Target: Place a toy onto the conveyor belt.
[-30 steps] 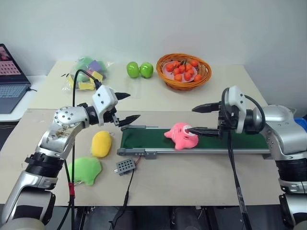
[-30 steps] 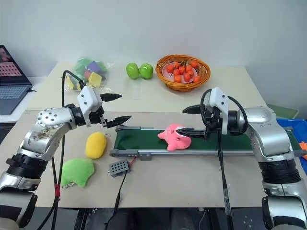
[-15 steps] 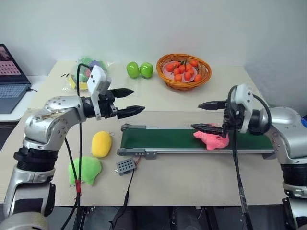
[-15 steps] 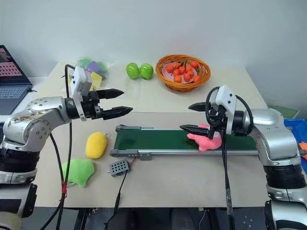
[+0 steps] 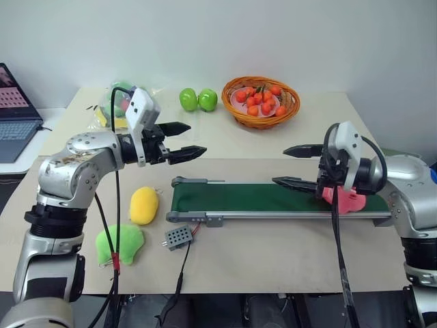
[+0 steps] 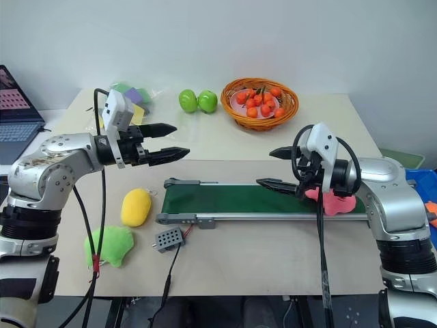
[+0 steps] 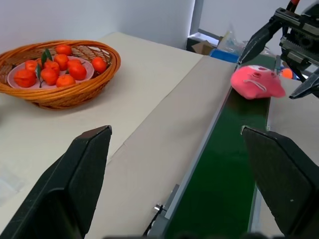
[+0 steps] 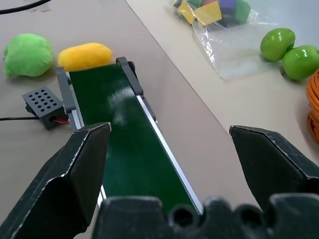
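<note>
Small pink fuzzy plush toy [image 5: 343,199] lies free on long dark-green conveyor belt [image 5: 246,198], far right end, beside right gripper [image 5: 294,166]; jaws released. Left gripper [image 5: 188,140] jaws also released, empty, held above desk [image 5: 273,253], prob. to stay clear.

The belt [image 5: 252,198] is dark green with grey metal rails. The toy [image 5: 345,199] at its right end is bright pink. Near the belt's left end lie a yellow plush [image 5: 144,205] and, nearer, a lime green plush [image 5: 121,242]. A small grey box [image 5: 178,237] with a grid of dark holes trails a red and black wire. On the far side, an orange wicker basket [image 5: 261,117] holds orange fruits with green leaves, two bright green apples [image 5: 199,100] sit left of it, and a clear bag [image 6: 130,99] holds yellow, purple and green pieces. Both grippers' fingers [image 5: 183,154] are black. The table [image 5: 259,260] is beige.
</note>
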Robot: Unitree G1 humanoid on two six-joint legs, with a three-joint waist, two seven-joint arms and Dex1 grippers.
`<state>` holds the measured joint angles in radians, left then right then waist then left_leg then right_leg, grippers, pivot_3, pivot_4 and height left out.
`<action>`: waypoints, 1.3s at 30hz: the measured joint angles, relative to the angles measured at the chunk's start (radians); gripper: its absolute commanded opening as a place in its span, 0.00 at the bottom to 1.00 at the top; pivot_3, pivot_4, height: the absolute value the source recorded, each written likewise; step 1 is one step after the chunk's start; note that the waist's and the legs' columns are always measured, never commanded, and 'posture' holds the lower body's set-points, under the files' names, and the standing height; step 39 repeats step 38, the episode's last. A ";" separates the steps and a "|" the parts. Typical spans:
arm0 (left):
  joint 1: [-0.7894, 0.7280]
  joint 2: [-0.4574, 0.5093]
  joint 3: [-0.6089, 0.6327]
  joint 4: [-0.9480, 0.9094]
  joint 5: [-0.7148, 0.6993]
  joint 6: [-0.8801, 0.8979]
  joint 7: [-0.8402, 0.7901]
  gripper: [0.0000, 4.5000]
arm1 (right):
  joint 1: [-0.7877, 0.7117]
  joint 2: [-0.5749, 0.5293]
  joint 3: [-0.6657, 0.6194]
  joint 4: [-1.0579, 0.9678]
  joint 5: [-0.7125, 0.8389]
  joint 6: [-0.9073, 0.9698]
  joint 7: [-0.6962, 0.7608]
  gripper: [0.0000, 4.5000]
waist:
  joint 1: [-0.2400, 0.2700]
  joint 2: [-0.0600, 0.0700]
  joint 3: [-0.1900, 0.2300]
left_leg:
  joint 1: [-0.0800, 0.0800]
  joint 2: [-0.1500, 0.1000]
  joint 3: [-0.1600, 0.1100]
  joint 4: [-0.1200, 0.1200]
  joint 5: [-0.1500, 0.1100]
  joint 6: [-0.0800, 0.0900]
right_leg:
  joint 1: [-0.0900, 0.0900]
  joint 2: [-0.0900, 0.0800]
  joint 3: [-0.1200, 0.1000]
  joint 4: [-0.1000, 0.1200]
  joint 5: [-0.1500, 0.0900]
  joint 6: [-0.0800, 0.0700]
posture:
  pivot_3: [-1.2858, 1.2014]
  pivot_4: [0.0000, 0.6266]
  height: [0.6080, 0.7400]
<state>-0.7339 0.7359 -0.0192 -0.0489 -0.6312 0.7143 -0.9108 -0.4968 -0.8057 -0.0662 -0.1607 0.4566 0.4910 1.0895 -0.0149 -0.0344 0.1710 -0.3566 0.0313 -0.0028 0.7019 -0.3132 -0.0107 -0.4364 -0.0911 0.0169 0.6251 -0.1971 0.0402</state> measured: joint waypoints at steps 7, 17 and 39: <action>0.004 0.036 0.038 0.001 0.006 0.011 -0.025 0.99 | -0.010 -0.001 0.000 0.004 0.000 0.000 0.004 1.00 | 0.001 0.000 0.000 | 0.000 0.000 0.000 0.000 0.000 0.000 | 0.000 0.000 0.000 0.000 0.000 0.000 | 0.52 0.24 0.99; 0.001 0.015 0.039 0.003 0.017 0.011 -0.012 0.99 | -0.043 0.002 0.004 0.032 -0.002 -0.001 0.022 1.00 | 0.002 0.000 0.000 | 0.000 0.000 0.000 0.000 0.000 0.000 | 0.000 0.000 0.000 0.000 0.000 0.000 | 0.52 0.24 0.99; 0.003 -0.055 0.039 0.022 0.047 0.011 0.020 0.99 | -0.037 0.015 0.007 0.037 -0.002 -0.003 0.011 1.00 | 0.001 0.000 0.000 | 0.000 0.000 0.000 0.000 0.000 0.000 | 0.000 0.000 0.000 0.000 0.000 0.000 | 0.52 0.24 0.99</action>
